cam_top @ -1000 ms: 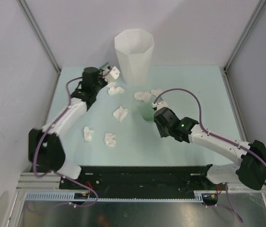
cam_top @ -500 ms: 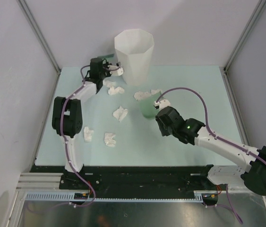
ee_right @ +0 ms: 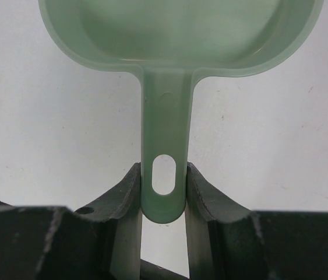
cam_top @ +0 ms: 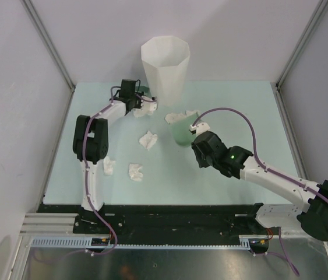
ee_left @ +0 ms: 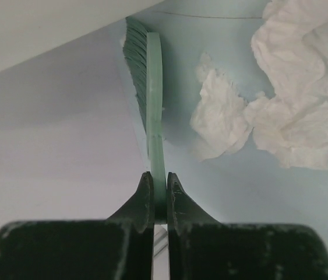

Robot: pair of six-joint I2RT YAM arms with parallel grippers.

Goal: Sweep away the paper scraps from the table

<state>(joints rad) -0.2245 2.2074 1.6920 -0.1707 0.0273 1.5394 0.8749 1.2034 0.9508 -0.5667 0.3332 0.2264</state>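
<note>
— What colour was the brush [ee_left: 154,111] in your left pincer [ee_left: 159,178]?
— Green, its bristles darker than the back. My fingers [ee_left: 143,201] were black.
— And the dustpan [ee_right: 178,55] in the right pincer [ee_right: 164,169]?
— Pale green, plain; the table [cam_top: 239,105] was a paler mint.
— The scraps [cam_top: 148,139]?
— White, like the bin [cam_top: 165,67]. My cables [cam_top: 233,114] were purple, my arms [cam_top: 277,181] black and white. A small green light [cam_top: 232,156] shone on my right arm.

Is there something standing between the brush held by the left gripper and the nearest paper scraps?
Nothing visible does. The brush is pinched in the left gripper, and only bare table separates it from the paper scraps lying close beside it.
</note>
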